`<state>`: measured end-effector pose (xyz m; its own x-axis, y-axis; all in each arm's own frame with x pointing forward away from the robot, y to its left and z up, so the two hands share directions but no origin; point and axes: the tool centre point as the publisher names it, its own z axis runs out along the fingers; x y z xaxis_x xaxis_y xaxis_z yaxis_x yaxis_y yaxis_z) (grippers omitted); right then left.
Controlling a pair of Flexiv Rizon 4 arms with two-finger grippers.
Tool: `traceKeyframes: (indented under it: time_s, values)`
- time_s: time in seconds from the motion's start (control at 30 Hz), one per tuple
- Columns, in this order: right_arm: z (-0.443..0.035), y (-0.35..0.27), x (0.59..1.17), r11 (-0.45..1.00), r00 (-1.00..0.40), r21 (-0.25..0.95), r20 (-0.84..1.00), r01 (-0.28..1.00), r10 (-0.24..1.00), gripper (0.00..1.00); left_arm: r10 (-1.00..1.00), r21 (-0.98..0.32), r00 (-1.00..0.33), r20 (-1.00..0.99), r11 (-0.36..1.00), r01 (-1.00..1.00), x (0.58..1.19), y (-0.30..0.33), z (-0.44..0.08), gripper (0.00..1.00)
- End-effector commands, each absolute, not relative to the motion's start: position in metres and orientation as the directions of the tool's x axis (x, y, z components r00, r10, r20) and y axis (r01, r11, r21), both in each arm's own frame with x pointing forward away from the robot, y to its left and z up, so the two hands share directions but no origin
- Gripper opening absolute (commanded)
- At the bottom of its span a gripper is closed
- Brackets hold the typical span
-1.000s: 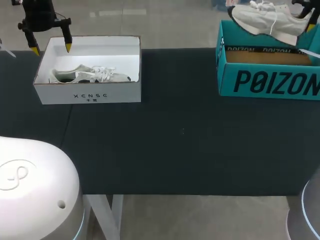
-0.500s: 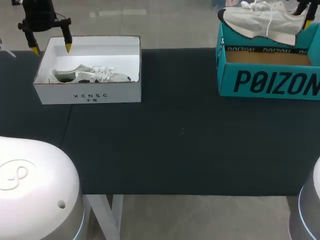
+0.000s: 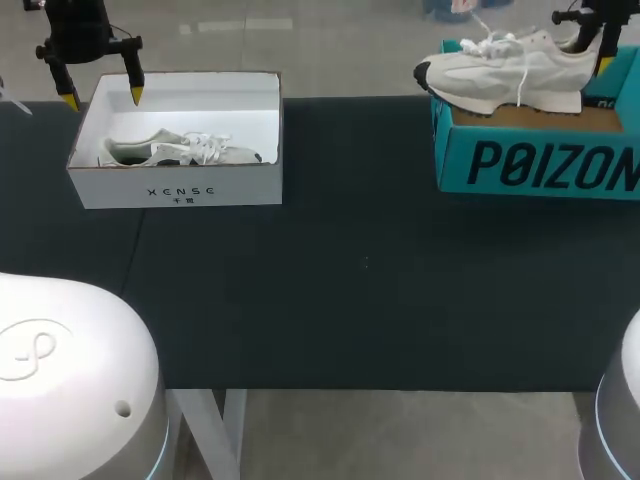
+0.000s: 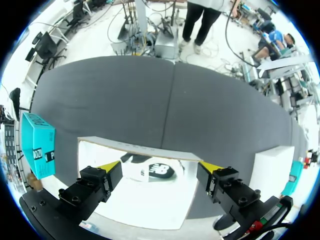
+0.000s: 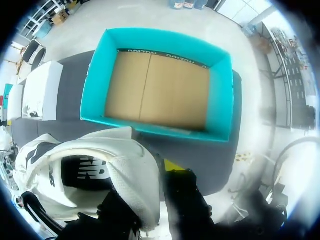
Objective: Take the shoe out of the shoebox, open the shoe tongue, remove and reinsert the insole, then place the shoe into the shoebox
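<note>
Two shoeboxes stand on the dark table, well apart: a white shoebox at the left and a teal shoebox at the right, both without lid.

The right gripper is closed on the heel of a white sneaker and holds it above the teal shoebox. The sole is about level, the toe points to the left and sticks out past the left wall of the box, and a lace hangs down at the side. In the right wrist view the right gripper has one finger inside the heel opening and one yellow tip outside of it. The white sneaker is above the teal shoebox, where only the brown cardboard floor shows.

The left gripper hangs over the far left corner of the white shoebox, its fingers spread wide and holding nothing. A second white sneaker lies on its side inside this box. In the left wrist view this second white sneaker shows between the yellow tips of the left gripper.
</note>
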<state>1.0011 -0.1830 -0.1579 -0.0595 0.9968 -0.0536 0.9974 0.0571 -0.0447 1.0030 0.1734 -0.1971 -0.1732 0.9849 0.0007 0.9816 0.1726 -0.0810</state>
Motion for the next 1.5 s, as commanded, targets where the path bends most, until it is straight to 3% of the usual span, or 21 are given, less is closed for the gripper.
traceKeyframes:
  time_s: [0.03, 0.6, 0.8, 1.17, 1.5]
  values:
    - [-0.157, -0.185, 0.991, 0.072, -0.059, 0.34, -0.049, 0.938, 0.997, 0.0, 0.985, -0.081, -0.173, 0.003, 0.173, 0.982, 1.003, 0.174, -0.197, 1.0]
    - [-0.157, -0.185, 0.991, 0.072, -0.059, 0.34, -0.049, 0.938, 0.997, 0.0, 0.985, -0.081, -0.173, 0.003, 0.173, 0.982, 1.003, 0.174, -0.197, 1.0]
    - [-0.156, -0.165, 0.977, 0.027, 0.051, 0.268, -0.278, 0.963, 0.959, 0.0, 0.985, -0.081, -0.173, 0.003, 0.173, 0.982, 1.003, 0.174, -0.197, 1.0]
    - [-0.165, -0.122, 0.945, -0.228, 0.288, 0.234, -0.27, 0.945, 0.919, 0.0, 0.985, -0.081, -0.173, 0.003, 0.173, 0.982, 1.003, 0.174, -0.197, 1.0]
    - [-0.183, -0.069, 0.911, -0.239, 0.292, 0.248, -0.204, 0.939, 0.935, 0.0, 0.985, -0.081, -0.173, 0.003, 0.173, 0.982, 1.003, 0.174, -0.197, 1.0]
